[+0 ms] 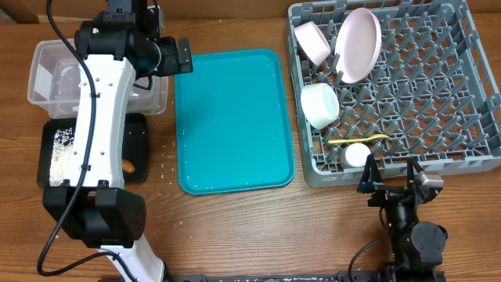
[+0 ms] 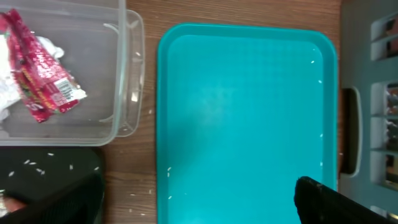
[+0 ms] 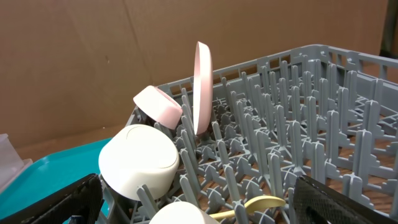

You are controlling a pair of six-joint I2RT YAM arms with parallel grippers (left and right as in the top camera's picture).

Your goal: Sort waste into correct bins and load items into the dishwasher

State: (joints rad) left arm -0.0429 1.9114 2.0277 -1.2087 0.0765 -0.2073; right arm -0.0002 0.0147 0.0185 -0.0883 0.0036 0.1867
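The grey dish rack (image 1: 438, 94) holds the pink plate (image 1: 358, 43), a pinkish bowl (image 1: 311, 41), a white bowl (image 1: 319, 104), the yellow spoon (image 1: 362, 139) and the white cup (image 1: 356, 154). The clear tub (image 1: 43, 70) holds the red-and-white wrapper (image 2: 40, 78) and the white napkin (image 2: 6, 96). The black tray (image 1: 47, 180) holds rice grains (image 1: 61, 149) and a carrot-like stick (image 1: 129, 166). My left gripper (image 1: 182, 56) is open and empty above the teal tray's far left corner. My right gripper (image 1: 391, 178) is open and empty at the rack's front edge, facing the cup (image 3: 180, 214) and spoon (image 3: 255, 205).
The teal tray (image 1: 235, 117) lies between the bins and the rack, with a few rice grains on it (image 2: 168, 169). Loose grains lie on the wood beside the black tray (image 1: 164, 157). My left arm spans over the black tray and the tub.
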